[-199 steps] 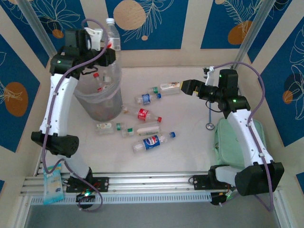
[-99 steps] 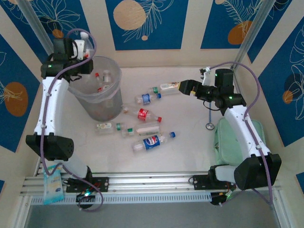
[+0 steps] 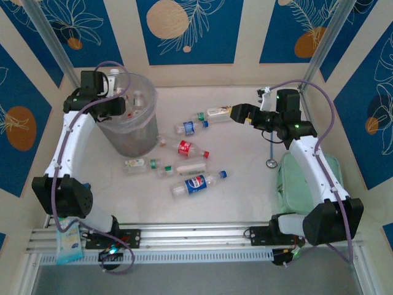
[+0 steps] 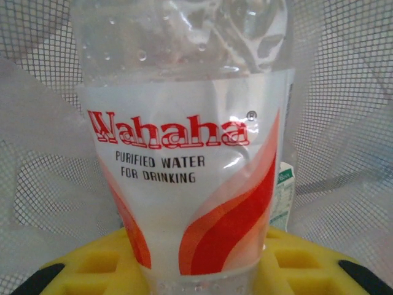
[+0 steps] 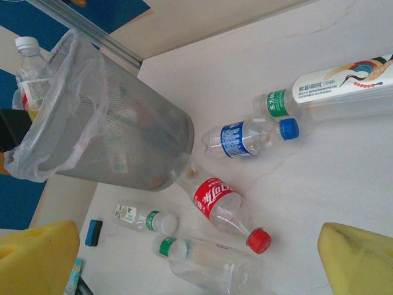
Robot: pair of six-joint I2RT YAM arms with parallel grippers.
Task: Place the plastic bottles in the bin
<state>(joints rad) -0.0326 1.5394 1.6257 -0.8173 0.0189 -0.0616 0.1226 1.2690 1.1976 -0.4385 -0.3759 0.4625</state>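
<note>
My left gripper [image 4: 202, 273] is shut on the base of a clear Wahaha bottle [image 4: 184, 160] with a red and white label. It holds the bottle upright at the far-left rim of the bin [image 3: 132, 132], whose mesh wall and bag liner show behind the bottle. From above, the left gripper [image 3: 115, 101] sits over the bin's left edge. Several bottles lie on the table: a white-labelled one [image 5: 344, 86], a blue-labelled one [image 5: 245, 138], a red-labelled one [image 5: 215, 200], a small green-labelled one [image 5: 144, 218] and a Pepsi bottle [image 3: 196, 183]. My right gripper [image 3: 236, 114] is open and empty above the white-labelled bottle [image 3: 216, 112].
A pale green case [image 3: 304, 184] lies beside the right arm's base, with a small metal ring [image 3: 271, 163] just left of it. A small blue and black block [image 5: 93, 232] lies near the bin's foot. Patterned walls close in the table's far side.
The left arm has swung the held bottle from high behind the bin's far rim leftward and down to the bin's left rim. The right arm has barely moved.
</note>
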